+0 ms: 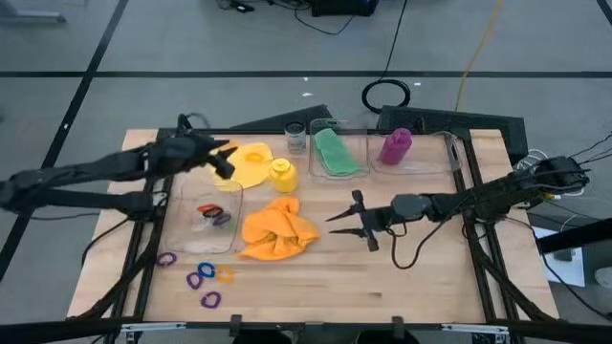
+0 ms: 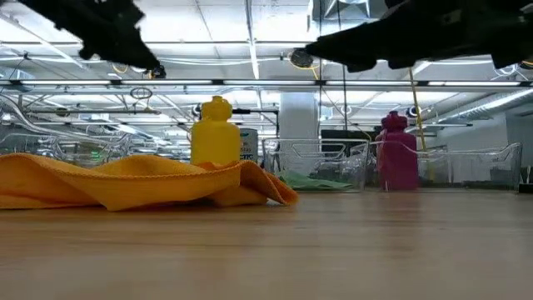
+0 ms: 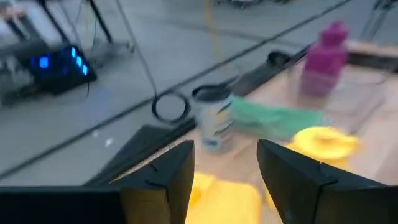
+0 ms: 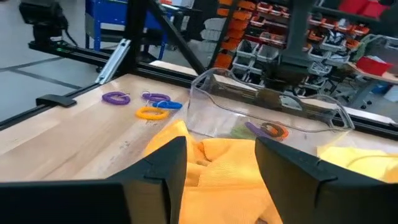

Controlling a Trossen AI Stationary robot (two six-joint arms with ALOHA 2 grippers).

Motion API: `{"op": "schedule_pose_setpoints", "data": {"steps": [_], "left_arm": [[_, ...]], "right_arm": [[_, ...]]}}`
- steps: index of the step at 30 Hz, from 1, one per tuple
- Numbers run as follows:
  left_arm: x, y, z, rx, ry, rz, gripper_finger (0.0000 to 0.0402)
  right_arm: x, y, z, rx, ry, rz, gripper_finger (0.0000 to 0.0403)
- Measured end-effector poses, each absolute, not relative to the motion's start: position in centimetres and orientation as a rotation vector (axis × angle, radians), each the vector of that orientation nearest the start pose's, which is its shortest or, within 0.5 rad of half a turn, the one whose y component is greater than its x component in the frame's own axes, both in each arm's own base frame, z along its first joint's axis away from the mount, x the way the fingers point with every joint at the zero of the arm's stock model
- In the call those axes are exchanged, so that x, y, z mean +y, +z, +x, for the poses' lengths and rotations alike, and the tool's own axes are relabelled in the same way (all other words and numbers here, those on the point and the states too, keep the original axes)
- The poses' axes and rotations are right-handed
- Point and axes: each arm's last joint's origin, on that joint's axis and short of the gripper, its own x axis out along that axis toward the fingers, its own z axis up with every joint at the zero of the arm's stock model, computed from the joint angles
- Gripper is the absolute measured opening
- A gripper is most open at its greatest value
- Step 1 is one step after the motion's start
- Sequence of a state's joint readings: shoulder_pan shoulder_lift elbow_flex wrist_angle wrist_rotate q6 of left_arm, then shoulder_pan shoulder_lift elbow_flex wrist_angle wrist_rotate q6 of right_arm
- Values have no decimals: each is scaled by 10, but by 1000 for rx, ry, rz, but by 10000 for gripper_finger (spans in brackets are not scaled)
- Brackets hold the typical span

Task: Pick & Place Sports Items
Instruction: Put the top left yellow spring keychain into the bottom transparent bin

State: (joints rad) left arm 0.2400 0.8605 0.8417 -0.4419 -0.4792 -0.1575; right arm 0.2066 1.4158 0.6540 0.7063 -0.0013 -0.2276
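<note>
My left gripper (image 1: 228,158) hangs open in the air over the yellow cloth (image 1: 251,164), which lies flat at the table's far left. In the left wrist view the gripper (image 3: 225,155) has nothing between its fingers. A yellow bottle (image 1: 281,175) stands upright beside that cloth. The orange cloth (image 1: 277,229) lies crumpled mid-table. My right gripper (image 1: 337,225) stands open just right of it, pointing at it level, with its fingers (image 4: 163,163) bare. A green cloth (image 1: 335,153) and a purple bottle (image 1: 395,146) sit in clear boxes at the far edge.
A clear box (image 1: 212,212) left of the orange cloth holds a few rings. Several coloured rings (image 1: 196,277) lie on the wood near the front left. A small glass jar (image 1: 295,139) stands at the far edge. The near right of the table is bare wood.
</note>
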Motion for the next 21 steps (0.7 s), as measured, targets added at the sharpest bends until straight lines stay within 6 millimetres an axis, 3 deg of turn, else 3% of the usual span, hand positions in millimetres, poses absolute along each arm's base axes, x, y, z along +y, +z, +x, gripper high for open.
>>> {"op": "schedule_pose_setpoints", "data": {"steps": [12, 21], "left_arm": [[157, 266, 165, 648, 939, -407, 147], [204, 227, 159, 753, 982, -544, 147]], "right_arm": [[57, 233, 289, 39, 204, -223, 134], [57, 232, 289, 48, 205, -226, 134]]}}
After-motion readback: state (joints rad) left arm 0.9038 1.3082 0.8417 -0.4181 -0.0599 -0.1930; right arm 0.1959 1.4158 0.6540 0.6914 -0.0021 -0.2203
